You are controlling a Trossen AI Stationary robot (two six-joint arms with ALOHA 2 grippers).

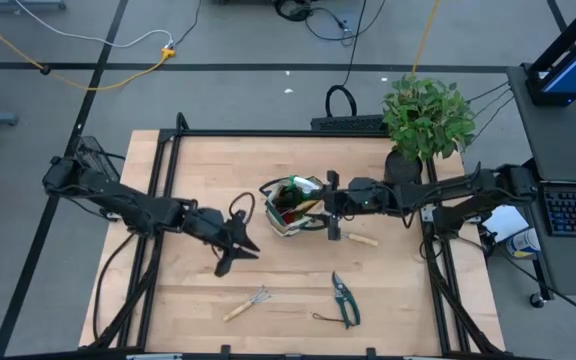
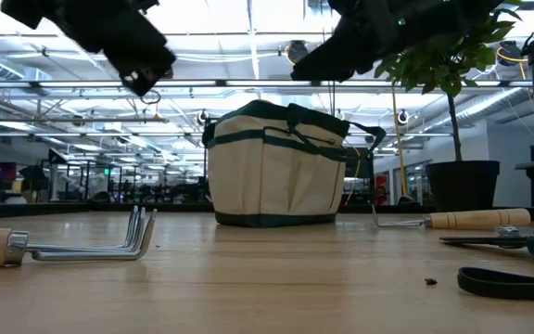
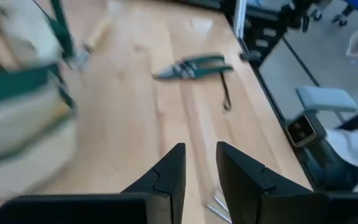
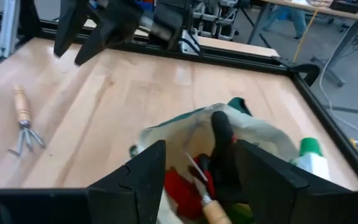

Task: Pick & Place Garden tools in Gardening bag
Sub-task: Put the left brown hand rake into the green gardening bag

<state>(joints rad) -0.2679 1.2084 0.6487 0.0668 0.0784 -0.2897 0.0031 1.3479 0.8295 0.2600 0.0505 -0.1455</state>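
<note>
The tan gardening bag point(image 1: 293, 205) with green trim stands upright on its base mid-table. It holds a red glove point(image 4: 182, 186), a wooden handle point(image 4: 216, 211) and a green spray bottle point(image 4: 309, 155). My right gripper point(image 4: 201, 155) hovers open above the bag's right side point(image 1: 333, 212), fingers apart over the opening. My left gripper point(image 1: 236, 245) hangs open in the air left of the bag with nothing between its fingers point(image 3: 199, 152). A small rake point(image 1: 248, 303), pruning shears point(image 1: 345, 298) and a wooden-handled tool point(image 1: 363, 240) lie flat on the table.
A potted green plant point(image 1: 426, 118) stands at the far right corner, behind my right arm. The black frame rails point(image 1: 168, 160) run along the table's edges. Bare wood lies between the bag and the near edge, around the rake point(image 2: 91, 243) and the shears point(image 2: 517, 243).
</note>
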